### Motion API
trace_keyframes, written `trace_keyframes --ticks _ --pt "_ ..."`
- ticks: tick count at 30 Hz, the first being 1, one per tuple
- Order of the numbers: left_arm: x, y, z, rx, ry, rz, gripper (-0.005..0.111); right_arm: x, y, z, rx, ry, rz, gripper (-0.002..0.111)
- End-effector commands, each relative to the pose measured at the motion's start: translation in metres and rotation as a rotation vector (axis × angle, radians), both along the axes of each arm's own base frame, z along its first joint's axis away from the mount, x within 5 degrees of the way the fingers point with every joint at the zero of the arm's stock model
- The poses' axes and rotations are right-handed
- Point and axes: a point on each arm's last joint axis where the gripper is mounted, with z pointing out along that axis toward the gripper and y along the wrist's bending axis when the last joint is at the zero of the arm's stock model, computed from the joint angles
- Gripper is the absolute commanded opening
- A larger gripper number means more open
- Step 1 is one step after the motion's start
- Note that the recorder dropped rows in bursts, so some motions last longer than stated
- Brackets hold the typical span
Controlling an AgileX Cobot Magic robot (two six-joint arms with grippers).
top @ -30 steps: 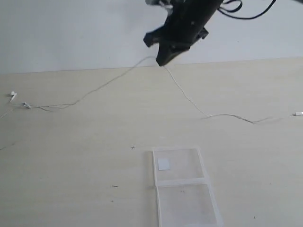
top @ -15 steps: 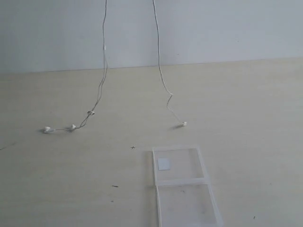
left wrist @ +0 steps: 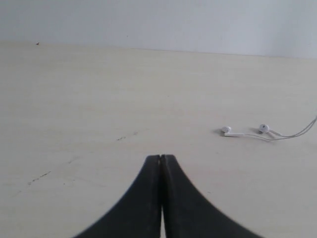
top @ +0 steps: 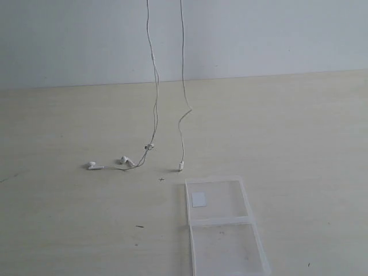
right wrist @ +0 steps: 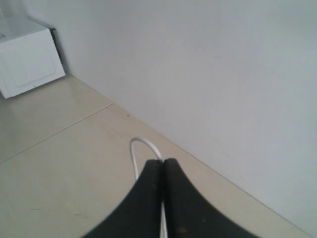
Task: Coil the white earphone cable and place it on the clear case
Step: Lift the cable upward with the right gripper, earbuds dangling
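Observation:
The white earphone cable (top: 155, 86) hangs in two strands from above the exterior view's top edge. Its two earbuds (top: 123, 160) lie on the table and its plug (top: 180, 167) just touches down near the clear case (top: 221, 221), which lies flat with a white sticker (top: 198, 199). My right gripper (right wrist: 164, 161) is shut on the cable (right wrist: 141, 144), a loop showing past its tips; it is out of the exterior view. My left gripper (left wrist: 160, 157) is shut on nothing, low over the table, with the earbuds (left wrist: 264, 129) off to one side.
A pale wooden table (top: 299, 132) runs back to a white wall (top: 259, 34). A white box-like appliance (right wrist: 27, 54) stands against the wall in the right wrist view. Small dark specks (top: 139, 226) mark the tabletop.
The right gripper has risen out of the exterior view with the cable. The cable went from stretched across the table to hanging; earbuds slid right and the plug slid left toward the case.

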Motion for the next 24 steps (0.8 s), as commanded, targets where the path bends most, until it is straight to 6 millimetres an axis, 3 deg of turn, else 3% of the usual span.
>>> trace_keyframes --ticks 1,7,15,24 --pt "0.000 0.000 0.001 -0.001 -0.013 0.003 0.000 0.005 0.003 -0.005 -0.014 0.009 0.007 0.000" --pt "0.000 0.001 0.002 0.020 -0.018 0.005 0.000 0.010 0.005 -0.012 -0.020 0.024 0.007 0.000" --pt "0.001 0.006 0.010 0.240 -0.079 0.013 0.000 0.011 0.005 -0.013 -0.073 -0.036 0.028 0.000" --pt "0.000 -0.002 0.051 0.220 -0.554 -0.025 0.000 0.009 0.007 -0.012 -0.043 -0.007 0.054 0.000"
